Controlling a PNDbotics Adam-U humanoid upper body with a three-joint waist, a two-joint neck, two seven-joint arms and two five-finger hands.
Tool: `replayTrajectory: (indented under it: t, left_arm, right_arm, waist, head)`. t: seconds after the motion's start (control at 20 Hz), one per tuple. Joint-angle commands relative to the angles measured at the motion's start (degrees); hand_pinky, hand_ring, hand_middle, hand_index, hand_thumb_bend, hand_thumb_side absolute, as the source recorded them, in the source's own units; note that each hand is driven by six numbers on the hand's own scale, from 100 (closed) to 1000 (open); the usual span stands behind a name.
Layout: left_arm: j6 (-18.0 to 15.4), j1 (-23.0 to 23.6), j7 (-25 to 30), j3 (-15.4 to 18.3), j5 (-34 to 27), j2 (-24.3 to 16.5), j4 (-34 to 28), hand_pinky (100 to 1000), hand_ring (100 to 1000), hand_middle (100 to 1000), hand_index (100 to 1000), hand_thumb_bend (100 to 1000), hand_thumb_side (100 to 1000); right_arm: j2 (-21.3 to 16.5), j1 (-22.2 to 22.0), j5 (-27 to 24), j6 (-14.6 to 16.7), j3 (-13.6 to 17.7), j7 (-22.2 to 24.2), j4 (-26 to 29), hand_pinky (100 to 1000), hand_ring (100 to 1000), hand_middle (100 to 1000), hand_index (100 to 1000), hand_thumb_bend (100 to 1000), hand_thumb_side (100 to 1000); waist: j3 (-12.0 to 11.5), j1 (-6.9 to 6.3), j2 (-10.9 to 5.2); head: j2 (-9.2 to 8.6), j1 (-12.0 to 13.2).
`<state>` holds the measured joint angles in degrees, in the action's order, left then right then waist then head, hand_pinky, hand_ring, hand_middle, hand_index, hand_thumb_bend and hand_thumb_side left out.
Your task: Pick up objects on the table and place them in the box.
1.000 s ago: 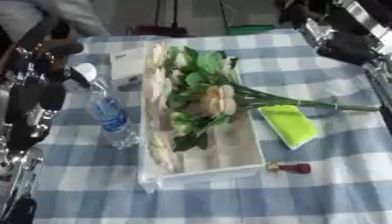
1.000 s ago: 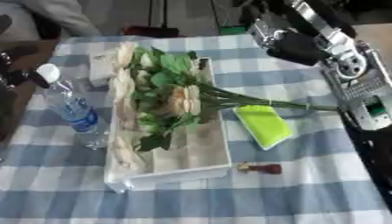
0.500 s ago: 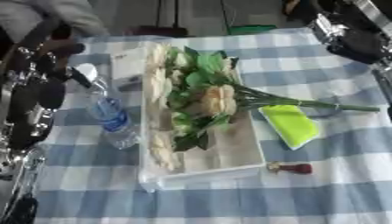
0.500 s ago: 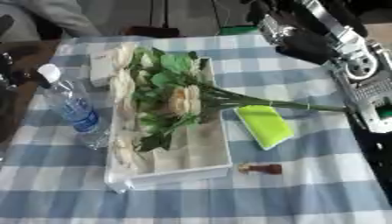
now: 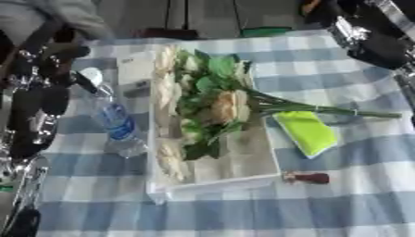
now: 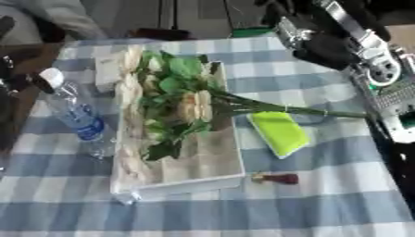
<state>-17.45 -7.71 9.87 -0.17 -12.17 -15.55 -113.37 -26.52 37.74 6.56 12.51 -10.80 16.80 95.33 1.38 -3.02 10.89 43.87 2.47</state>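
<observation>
Flower bunch [image 5: 215,109] already lying in the box [image 5: 243,162], stems trailing right over its rim. Still out on the checked tabletop [image 5: 340,203]: yellow-green pad [image 5: 306,133] and small dark red piece [image 5: 306,177] right of the box, water bottle [image 6: 74,113] upright on its left. Right hand [image 6: 320,44] at far right, well apart from both, nearer the pad, long axis running near-to-far; fingers impossible to judge. Left hand [image 5: 32,113] beside the bottle, likewise unclear.

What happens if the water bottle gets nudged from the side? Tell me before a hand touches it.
The water bottle stands upright, tall and narrow, so it would probably tip rather than slide. Its round body would likely roll on the checked cloth. It stands beside the box, which might stop it that way.
</observation>
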Motion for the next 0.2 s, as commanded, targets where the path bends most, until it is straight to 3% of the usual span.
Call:
replayTrajectory:
  t: [0.05,0.2]
  left_arm:
    - [0.0,-0.4,-0.1,0.1,-0.2,-0.6,-1.2,467,806,975,938,521,469]
    - [0.0,-0.3,-0.1,0.1,-0.3,-0.6,-1.2,466,807,975,937,520,473]
  right_arm:
    - [-1.4,0.6,-0.4,-0.1,0.8,-0.1,1.3,662,623,700,803,100,676]
    - [-1.3,0.4,-0.4,-0.2,0.9,-0.2,1.4,661,622,697,803,100,677]
  waist:
    - [0.0,0.25,-1.08]
    - [0.1,0.33,-1.12]
  head:
    - [0.24,0.0]
    - [0.24,0.1]
